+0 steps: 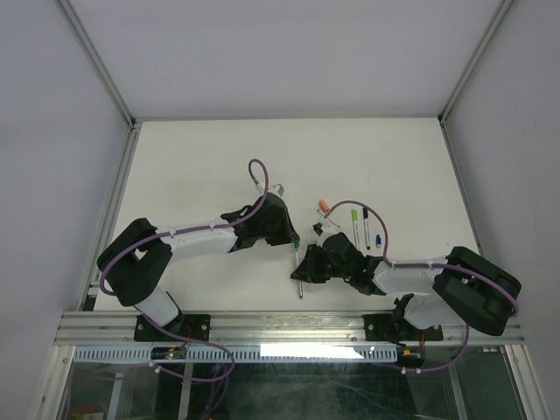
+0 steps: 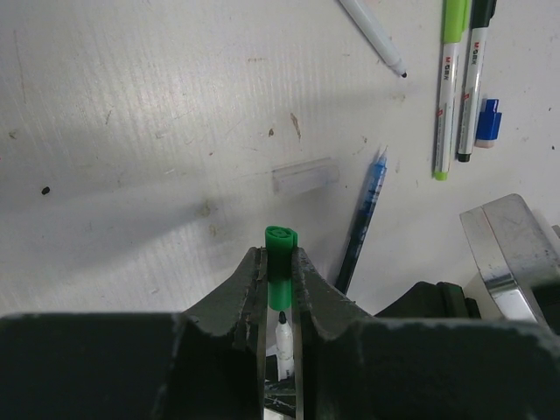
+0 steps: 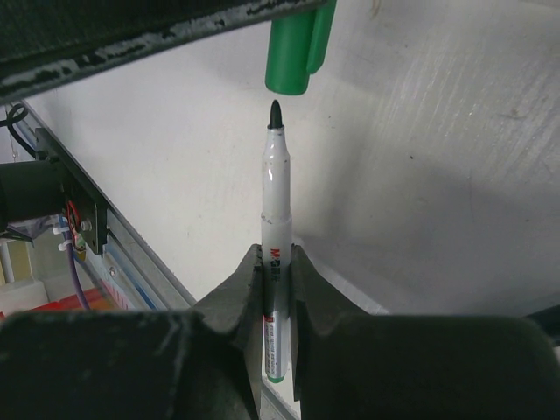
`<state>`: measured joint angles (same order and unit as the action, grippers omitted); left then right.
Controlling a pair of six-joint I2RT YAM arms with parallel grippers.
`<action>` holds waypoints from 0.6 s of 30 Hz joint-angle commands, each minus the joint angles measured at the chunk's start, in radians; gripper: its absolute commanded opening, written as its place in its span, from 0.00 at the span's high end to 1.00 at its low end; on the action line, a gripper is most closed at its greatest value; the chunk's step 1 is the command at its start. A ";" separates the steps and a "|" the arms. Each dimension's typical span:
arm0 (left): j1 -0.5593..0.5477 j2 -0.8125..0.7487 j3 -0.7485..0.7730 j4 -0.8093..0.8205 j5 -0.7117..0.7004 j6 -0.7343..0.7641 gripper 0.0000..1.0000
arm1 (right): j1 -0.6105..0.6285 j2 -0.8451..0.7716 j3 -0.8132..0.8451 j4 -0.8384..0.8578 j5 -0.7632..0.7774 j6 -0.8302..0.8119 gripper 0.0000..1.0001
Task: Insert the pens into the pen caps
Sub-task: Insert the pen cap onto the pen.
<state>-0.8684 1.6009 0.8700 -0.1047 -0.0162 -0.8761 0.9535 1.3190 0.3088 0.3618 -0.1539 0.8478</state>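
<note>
My left gripper point(image 2: 278, 260) is pinching the dark green cap point(image 2: 281, 238), whose open end is hidden between the fingers in that wrist's view. My right gripper point(image 3: 276, 255) is clamped on the white pen point(image 3: 275, 188). Its tip sits just short of the cap's mouth, not yet inside, and its lower barrel is buried between the jaws. From above I can barely separate the two. Beyond them spare pens point(image 2: 449, 87) lie on the table point(image 2: 131, 131), and one white pen point(image 2: 372, 35) is cut off at the frame edge.

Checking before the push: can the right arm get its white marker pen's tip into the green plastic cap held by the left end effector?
Probably yes: the stubby green plastic cap opens toward the slim white marker pen, nothing between, though its tip looks off-centre.
</note>
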 commanded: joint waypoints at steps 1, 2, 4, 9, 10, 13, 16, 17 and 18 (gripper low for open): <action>0.011 -0.015 -0.002 0.062 0.024 -0.009 1.00 | 0.005 -0.025 0.027 0.028 0.032 -0.002 1.00; 0.011 -0.015 -0.002 0.063 0.023 -0.008 1.00 | 0.005 -0.025 0.028 0.026 0.035 -0.003 1.00; 0.011 -0.014 -0.002 0.063 0.025 -0.009 1.00 | 0.005 -0.024 0.031 0.023 0.042 -0.004 1.00; 0.011 -0.015 -0.006 0.063 0.024 -0.009 1.00 | 0.005 -0.024 0.042 0.010 0.056 -0.012 1.00; 0.011 -0.015 -0.006 0.063 0.025 -0.010 1.00 | 0.005 -0.024 0.044 0.008 0.057 -0.014 1.00; 0.011 -0.015 -0.006 0.066 0.028 -0.010 1.00 | 0.004 -0.021 0.054 0.002 0.059 -0.021 1.00; 0.011 -0.012 -0.003 0.067 0.030 -0.010 1.00 | 0.005 -0.016 0.059 0.000 0.059 -0.025 1.00; 0.010 -0.011 -0.003 0.069 0.030 -0.011 1.00 | 0.004 -0.014 0.061 0.001 0.059 -0.026 1.00; 0.011 -0.009 -0.002 0.068 0.031 -0.011 1.00 | 0.005 -0.012 0.063 0.001 0.058 -0.027 1.00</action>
<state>-0.8688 1.6009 0.8669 -0.0998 -0.0139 -0.8772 0.9535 1.3190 0.3275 0.3321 -0.1192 0.8391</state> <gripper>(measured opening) 0.123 0.136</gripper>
